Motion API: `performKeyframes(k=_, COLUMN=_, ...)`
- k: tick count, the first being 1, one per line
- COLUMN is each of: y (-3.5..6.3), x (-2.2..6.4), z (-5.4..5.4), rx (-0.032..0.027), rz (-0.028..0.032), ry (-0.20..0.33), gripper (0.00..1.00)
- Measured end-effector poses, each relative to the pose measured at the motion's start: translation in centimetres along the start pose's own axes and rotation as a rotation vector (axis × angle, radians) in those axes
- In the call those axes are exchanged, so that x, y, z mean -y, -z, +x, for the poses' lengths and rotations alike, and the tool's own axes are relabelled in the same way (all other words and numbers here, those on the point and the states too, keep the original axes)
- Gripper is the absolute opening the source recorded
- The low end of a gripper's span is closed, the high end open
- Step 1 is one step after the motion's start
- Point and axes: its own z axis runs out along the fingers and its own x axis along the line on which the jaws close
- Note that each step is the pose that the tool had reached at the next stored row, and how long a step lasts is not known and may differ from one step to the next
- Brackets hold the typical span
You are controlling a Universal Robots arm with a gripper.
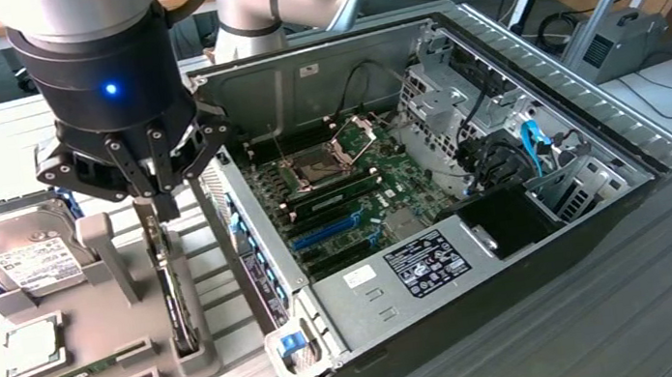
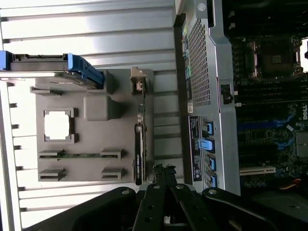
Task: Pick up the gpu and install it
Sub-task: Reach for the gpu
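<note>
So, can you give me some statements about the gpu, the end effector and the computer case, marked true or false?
1. The gpu stands on edge in the grey fixture. True.
2. The end effector grips the gpu. False: it is shut on nothing, just above the card.
3. The computer case is open and its motherboard shows. True.
4. The hard drive sits inside the case. False: it rests in the fixture.

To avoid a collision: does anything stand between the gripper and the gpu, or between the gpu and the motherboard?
Nothing visible lies between the shut gripper and the gpu standing on edge in the gray holder just below it. The case's rear wall rises between the gpu and the motherboard.
</note>
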Motion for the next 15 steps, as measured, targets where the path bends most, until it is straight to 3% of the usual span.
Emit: performKeyframes(k=15, y=0.03, x=0.8, z=-0.06, rx=0.0, rz=0.0001, ry=0.0, gripper=0.11)
